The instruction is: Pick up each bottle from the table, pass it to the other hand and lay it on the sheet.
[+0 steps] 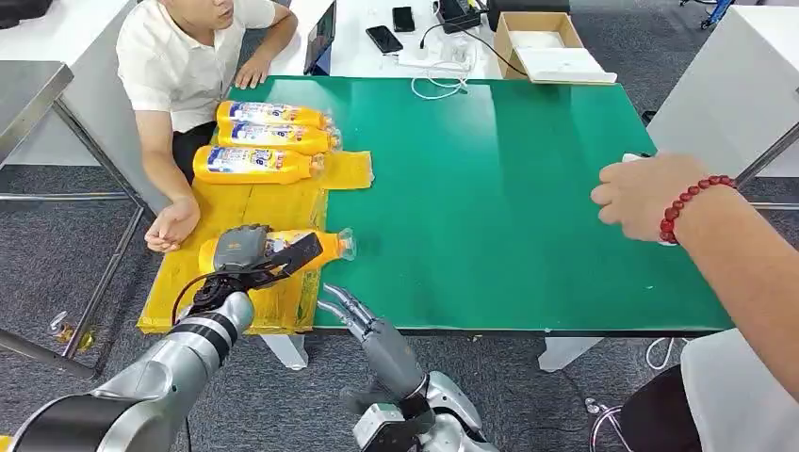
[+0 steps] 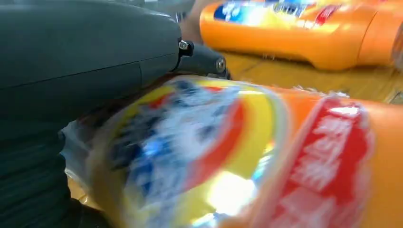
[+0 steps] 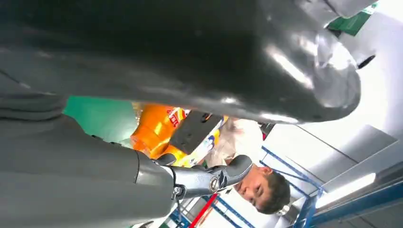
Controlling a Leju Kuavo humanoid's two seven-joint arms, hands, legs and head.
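Observation:
My left hand (image 1: pixel 247 252) grips an orange bottle (image 1: pixel 325 247) held sideways low over the near part of the yellow sheet (image 1: pixel 273 202), its clear cap pointing right toward the green mat. Up close the bottle's label (image 2: pixel 247 156) lies against my left hand (image 2: pixel 85 61). Three more orange bottles (image 1: pixel 273 137) lie side by side at the sheet's far end, one of them (image 2: pixel 294 33) seen beyond the held bottle. My right hand (image 1: pixel 350 309) sits just off the table's front edge, fingers spread and holding nothing. Past its fingers (image 3: pixel 204 178) the held bottle (image 3: pixel 157 128) is visible.
A seated person at the left rests a hand (image 1: pixel 172 226) on the sheet's left edge. Another person's hand (image 1: pixel 645 193) with a red bead bracelet hovers over the right side of the green mat (image 1: pixel 509 188). Phones, cables and a cardboard box (image 1: pixel 542 42) lie behind.

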